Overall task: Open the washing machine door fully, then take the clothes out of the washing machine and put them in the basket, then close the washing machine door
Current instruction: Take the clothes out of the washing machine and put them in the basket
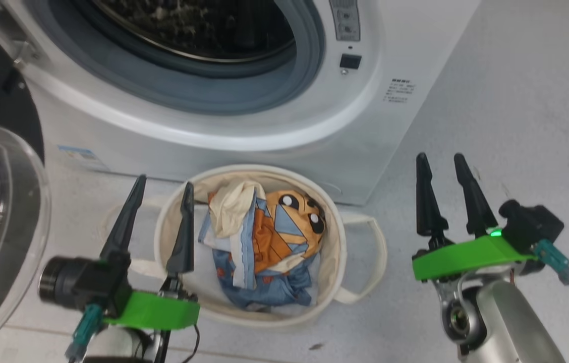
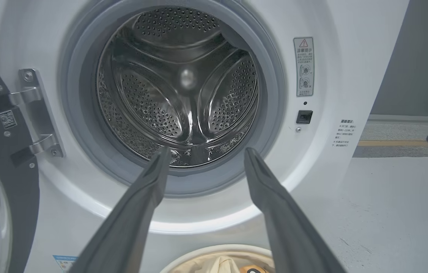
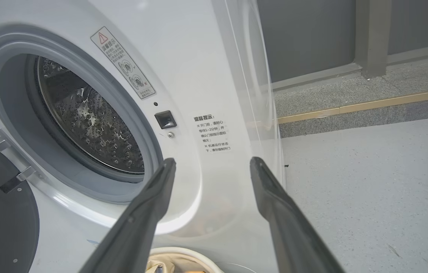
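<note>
Apart and empty, my left claw [image 1: 164, 181] and right claw [image 1: 440, 157] are hovering by the round cream canvas basket [image 1: 244, 169], sitting below the perforated steel drum [image 2: 183, 83] to catch cartoon-print clothes [image 1: 274, 237].

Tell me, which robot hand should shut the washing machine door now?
Probably the left hand. The clothes lie in the basket, and the door hangs open on that side, close beside it. The right hand is farther, across the basket.

温馨提示 warning label [image 2: 304, 66], washing machine [image 2: 350, 57] front
</note>
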### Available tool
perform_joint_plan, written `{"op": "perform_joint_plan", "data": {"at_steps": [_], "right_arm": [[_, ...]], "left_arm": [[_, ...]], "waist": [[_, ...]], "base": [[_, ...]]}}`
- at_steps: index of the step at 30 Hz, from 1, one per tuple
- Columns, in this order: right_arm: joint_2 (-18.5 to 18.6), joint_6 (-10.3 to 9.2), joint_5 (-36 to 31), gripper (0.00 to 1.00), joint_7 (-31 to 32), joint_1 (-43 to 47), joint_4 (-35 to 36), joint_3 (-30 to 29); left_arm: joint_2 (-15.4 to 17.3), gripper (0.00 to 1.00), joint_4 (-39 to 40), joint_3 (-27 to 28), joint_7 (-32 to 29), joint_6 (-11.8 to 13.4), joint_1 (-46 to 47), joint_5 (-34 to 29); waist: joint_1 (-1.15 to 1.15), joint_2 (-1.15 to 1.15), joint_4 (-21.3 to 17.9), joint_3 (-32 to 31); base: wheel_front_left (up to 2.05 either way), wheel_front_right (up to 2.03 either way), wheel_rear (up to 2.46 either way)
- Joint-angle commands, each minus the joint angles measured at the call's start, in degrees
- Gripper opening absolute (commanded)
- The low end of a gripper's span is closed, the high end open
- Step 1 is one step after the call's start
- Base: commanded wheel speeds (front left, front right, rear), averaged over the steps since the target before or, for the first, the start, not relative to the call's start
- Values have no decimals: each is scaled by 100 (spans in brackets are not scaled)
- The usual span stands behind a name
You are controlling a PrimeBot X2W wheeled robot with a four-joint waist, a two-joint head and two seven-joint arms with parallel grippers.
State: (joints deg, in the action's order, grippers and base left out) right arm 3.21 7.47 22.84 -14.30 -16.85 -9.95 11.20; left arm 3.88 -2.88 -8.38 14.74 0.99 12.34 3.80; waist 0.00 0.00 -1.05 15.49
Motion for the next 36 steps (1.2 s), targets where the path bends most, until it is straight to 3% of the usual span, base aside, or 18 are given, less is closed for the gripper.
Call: {"op": "perform_joint_plan", "data": {"at_steps": [1, 12, 20, 36], "right_arm": [[-34, 2, 48, 100, -70, 88, 193, 115], [-34, 2, 132, 100, -70, 532, 84, -55], [-34, 2, -12, 100, -70, 754, -98, -103], [-34, 2, -33, 100, -70, 805, -121, -210]], "left_arm": [[17, 100, 269, 224, 26, 20, -36, 9], [-60, 100, 558, 292, 26, -85, -651, -49], [-89, 100, 402, 237, 26, 31, -995, -73], [-99, 100, 233, 287, 26, 137, -1053, -41]], "waist": [[0, 0, 59, -182], [0, 0, 108, -678], [0, 0, 14, -1010], [0, 0, -18, -1091]], "base": [[0, 0, 0], [0, 0, 0], [0, 0, 0], [0, 0, 0]]}}
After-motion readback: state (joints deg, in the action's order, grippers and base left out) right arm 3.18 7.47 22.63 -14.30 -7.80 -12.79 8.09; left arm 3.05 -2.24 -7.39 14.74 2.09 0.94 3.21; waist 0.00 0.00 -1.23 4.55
